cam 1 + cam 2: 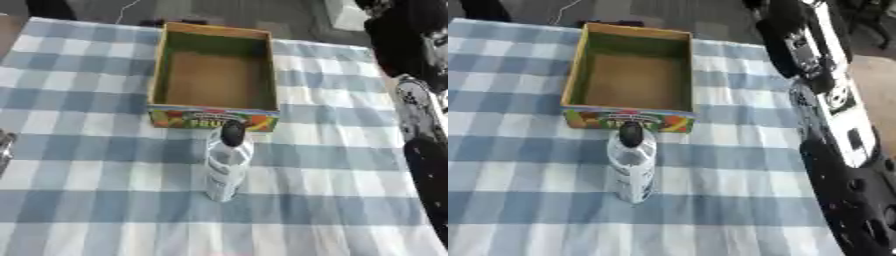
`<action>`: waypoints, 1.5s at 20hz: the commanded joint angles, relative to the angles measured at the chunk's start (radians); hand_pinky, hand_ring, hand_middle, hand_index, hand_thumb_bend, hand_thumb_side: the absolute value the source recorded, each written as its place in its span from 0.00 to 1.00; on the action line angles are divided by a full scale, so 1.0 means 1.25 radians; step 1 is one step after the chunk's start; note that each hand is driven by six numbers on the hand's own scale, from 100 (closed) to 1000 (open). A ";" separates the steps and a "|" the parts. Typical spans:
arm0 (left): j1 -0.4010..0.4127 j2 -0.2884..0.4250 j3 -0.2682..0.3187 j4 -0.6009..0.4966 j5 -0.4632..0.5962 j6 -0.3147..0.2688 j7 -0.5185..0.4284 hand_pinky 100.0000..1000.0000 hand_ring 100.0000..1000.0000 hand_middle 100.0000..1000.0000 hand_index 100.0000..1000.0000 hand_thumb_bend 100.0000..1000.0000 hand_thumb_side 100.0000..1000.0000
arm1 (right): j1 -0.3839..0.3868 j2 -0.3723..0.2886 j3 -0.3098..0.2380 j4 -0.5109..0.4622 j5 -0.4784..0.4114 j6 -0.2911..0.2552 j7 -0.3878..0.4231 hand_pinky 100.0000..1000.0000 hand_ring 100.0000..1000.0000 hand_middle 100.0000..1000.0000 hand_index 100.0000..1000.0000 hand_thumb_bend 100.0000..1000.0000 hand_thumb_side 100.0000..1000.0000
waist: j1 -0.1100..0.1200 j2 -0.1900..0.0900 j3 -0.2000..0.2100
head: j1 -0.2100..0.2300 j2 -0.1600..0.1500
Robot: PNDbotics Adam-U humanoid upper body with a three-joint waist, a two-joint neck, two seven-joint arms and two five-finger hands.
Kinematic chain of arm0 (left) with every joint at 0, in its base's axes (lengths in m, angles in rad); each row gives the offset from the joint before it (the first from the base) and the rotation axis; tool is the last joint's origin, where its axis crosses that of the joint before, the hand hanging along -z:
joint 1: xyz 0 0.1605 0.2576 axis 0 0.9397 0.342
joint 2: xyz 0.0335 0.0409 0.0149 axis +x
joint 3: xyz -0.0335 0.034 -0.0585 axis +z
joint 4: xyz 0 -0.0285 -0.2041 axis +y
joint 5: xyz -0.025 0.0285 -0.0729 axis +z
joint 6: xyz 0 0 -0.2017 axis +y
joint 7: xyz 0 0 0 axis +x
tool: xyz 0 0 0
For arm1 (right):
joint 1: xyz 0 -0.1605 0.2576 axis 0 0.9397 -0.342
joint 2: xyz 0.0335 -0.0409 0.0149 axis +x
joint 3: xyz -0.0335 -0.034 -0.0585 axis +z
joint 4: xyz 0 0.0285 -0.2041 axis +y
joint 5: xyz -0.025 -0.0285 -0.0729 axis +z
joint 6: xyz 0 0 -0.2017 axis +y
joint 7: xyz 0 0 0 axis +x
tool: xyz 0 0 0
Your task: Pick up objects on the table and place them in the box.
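A clear plastic bottle with a dark cap (228, 162) stands upright on the blue-and-white checked tablecloth (87, 200), just in front of the open cardboard box with a fruit-printed front panel (213, 118); the box interior shows bare brown card; the black and silver right arm (833, 125) runs down the right side of the view, apart from the bottle; its hand does not show, so whether it is clenched or released cannot be told; a small grey part at the left edge (4, 150) is too unclear to identify.
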 commanded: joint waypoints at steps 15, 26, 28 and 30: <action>-0.008 0.012 0.005 -0.014 0.008 -0.029 0.024 0.44 0.54 0.61 0.71 0.00 0.80 | 0.006 0.087 0.038 0.116 0.104 0.047 0.210 0.92 0.93 1.00 1.00 0.17 0.65 | 0.008 -0.017 0.004 | -0.004 -0.001; 0.000 0.016 0.005 -0.014 0.009 -0.028 0.022 0.44 0.54 0.61 0.71 0.00 0.80 | 0.007 -0.001 0.046 0.178 -0.129 0.152 0.317 0.93 0.94 1.00 1.00 0.14 0.63 | 0.006 -0.025 0.000 | 0.020 -0.001; 0.000 0.017 0.005 -0.014 0.009 -0.027 0.022 0.44 0.54 0.61 0.71 0.00 0.80 | 0.010 -0.016 0.048 0.173 -0.130 0.149 0.318 0.92 0.94 1.00 1.00 0.14 0.61 | 0.006 -0.026 0.000 | 0.021 -0.001; 0.001 0.017 0.005 -0.014 0.009 -0.027 0.022 0.44 0.54 0.61 0.71 0.00 0.80 | 0.012 -0.033 0.049 0.168 -0.128 0.134 0.318 0.92 0.93 1.00 1.00 0.16 0.60 | 0.005 -0.026 0.000 | 0.022 -0.001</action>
